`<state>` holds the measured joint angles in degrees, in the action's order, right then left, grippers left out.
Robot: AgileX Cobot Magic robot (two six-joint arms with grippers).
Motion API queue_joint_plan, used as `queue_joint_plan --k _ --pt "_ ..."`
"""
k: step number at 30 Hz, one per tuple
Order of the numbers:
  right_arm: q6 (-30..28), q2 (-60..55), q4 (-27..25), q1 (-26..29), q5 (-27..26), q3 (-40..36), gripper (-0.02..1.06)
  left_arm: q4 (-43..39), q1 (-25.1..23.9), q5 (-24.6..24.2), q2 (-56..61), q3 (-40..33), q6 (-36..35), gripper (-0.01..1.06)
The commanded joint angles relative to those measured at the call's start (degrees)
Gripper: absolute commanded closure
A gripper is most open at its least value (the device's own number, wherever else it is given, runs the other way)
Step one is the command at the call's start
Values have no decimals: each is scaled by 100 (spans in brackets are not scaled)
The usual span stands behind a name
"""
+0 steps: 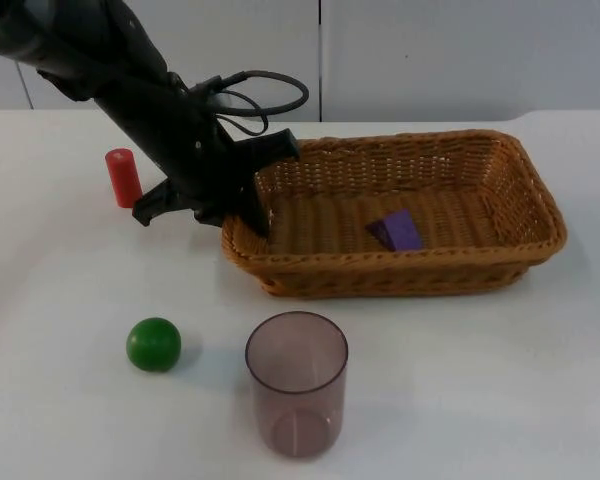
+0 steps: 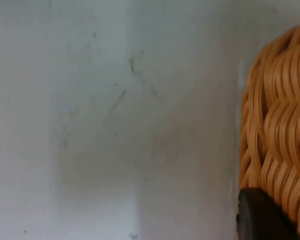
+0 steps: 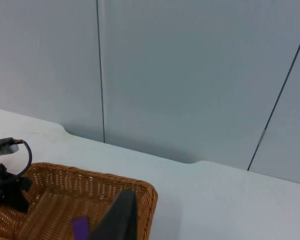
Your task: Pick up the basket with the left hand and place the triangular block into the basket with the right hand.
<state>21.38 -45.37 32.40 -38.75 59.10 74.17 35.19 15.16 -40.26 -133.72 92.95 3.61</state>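
**Left gripper on the basket's end, purple block inside**

Nearest the camera in the top view stands a translucent mauve plastic cup (image 1: 296,383), upright on the white table top (image 1: 500,390). Just to its left and slightly farther back lies a green wooden ball (image 1: 154,343), apart from the cup.

Behind these sits the oblong woven wicker basket (image 1: 450,270), lying across the table. On its floor, right of centre, rests the purple triangular block (image 1: 396,231), flat and clear of the walls. The right wrist view shows the same block (image 3: 80,227) inside the basket (image 3: 140,192).

The left gripper (image 1: 248,200) is at the basket's left end, its fingers straddling the rim, one inside and one outside, open wide around the wicker wall. In the left wrist view the weave of the basket (image 2: 277,125) stands close beside a black fingertip (image 2: 262,217), with bare table (image 2: 115,125) next to it.

A small red cylinder (image 1: 123,177) stands upright left of the left arm, well apart from the basket.

The right gripper (image 3: 117,217) is raised, looking across the basket toward the grey partition wall (image 3: 190,75); I cannot tell how its jaws stand.
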Motion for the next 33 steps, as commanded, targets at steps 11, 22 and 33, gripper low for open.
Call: queue_joint_plan --k 11,22,33 --pt "27 31 26 -32 -32 11 3 -118 20 -221 73 50 -150 54" --pt "27 31 30 -32 -43 11 3 -423 20 -419 584 50 -212 0" --pt "89 31 -12 -32 -44 11 3 -2127 680 722 2542 -1649 -603 0"
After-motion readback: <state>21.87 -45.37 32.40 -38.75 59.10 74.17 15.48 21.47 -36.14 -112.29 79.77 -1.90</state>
